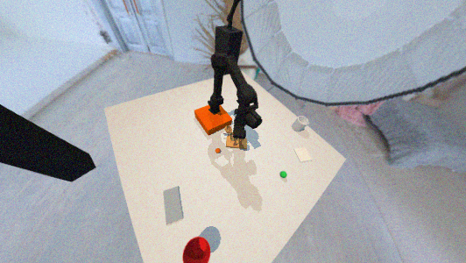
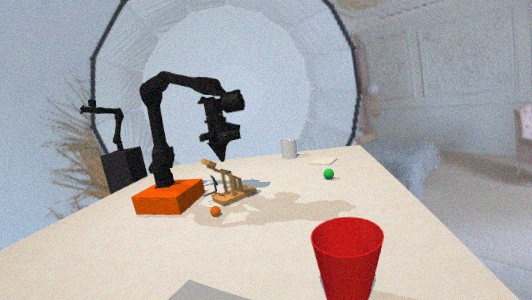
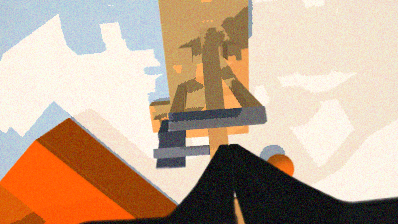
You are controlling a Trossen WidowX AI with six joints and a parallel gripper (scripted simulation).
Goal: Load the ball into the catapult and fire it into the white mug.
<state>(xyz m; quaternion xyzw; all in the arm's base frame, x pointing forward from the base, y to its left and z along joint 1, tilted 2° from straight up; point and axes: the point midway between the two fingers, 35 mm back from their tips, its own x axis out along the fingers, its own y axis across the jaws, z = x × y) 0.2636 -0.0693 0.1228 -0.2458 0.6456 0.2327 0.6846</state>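
The wooden catapult [image 1: 230, 144] [image 2: 227, 199] [image 3: 175, 25] stands beside the orange base block. Its throwing arm slopes up toward the robot. My gripper [image 2: 222, 159] [image 3: 228, 152] is shut with nothing between the fingers and points down just above the throwing arm. The fingers hide most of the arm's cup end in the wrist view. An orange ball [image 1: 218, 151] [image 2: 215, 211] [image 3: 282, 164] lies on the table beside the catapult. A green ball [image 1: 283, 174] [image 2: 328, 174] lies farther off. The white mug [image 1: 300, 124] [image 2: 288, 149] stands upright near the table's far edge.
The orange base block [image 1: 211, 120] [image 2: 157, 205] [image 3: 60, 175] is close to the catapult. A red cup [image 1: 196, 251] [image 2: 348, 270] and a grey slab [image 1: 173, 205] [image 2: 197, 292] are at the other end. A pale flat tile [image 1: 302, 154] [image 2: 324, 161] lies near the mug.
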